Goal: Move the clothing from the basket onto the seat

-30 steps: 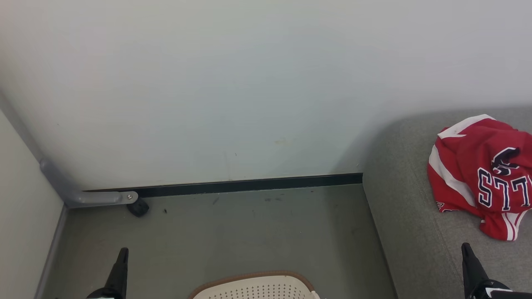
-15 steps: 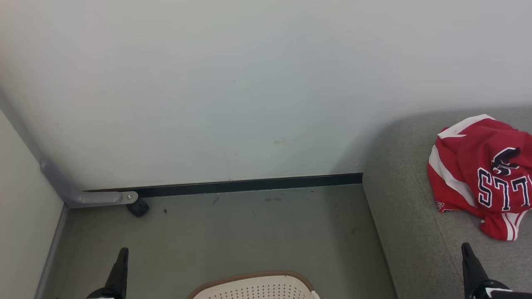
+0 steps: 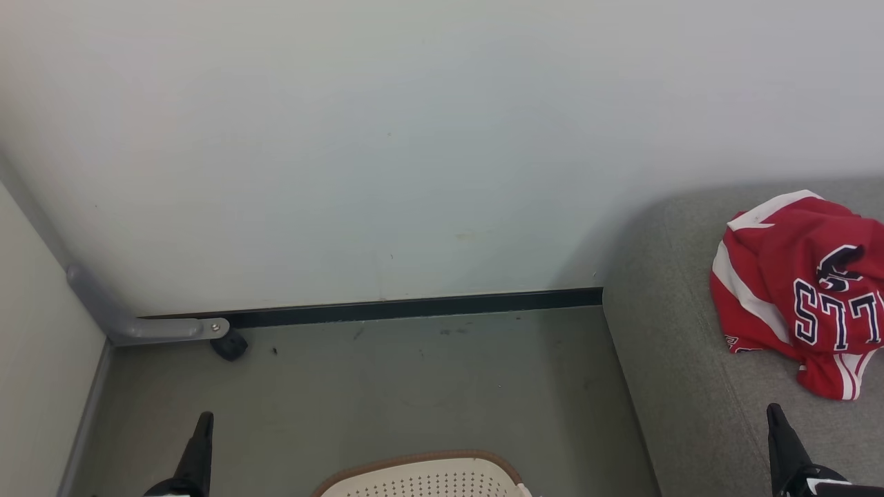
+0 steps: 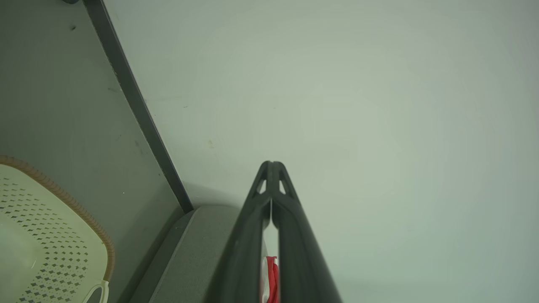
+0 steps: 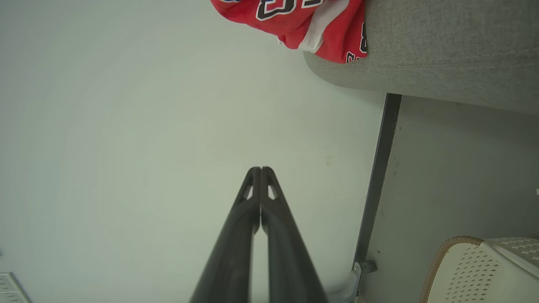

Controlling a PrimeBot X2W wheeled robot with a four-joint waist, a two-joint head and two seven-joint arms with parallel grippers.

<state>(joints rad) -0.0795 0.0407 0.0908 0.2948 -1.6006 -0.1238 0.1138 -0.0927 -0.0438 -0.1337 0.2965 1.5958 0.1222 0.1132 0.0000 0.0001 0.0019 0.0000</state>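
Placing looks done: clothing (image 3: 801, 290) on the seat (image 3: 677, 393).
My left end effector (image 3: 205, 417) and right end effector (image 3: 772, 412) are clenched, empty; next I check the basket (image 3: 421, 478) for leftovers.

Red clothing (image 3: 794, 283) with white stripes and navy white-edged letters, grey seat (image 3: 663, 373), cream basket (image 3: 428, 483) with dotted perforation pattern and brown woven-look rim, pale off-white wall (image 3: 414, 138), dull grey-green floor (image 3: 387, 393) with dark specks, black baseboard (image 3: 414, 307).
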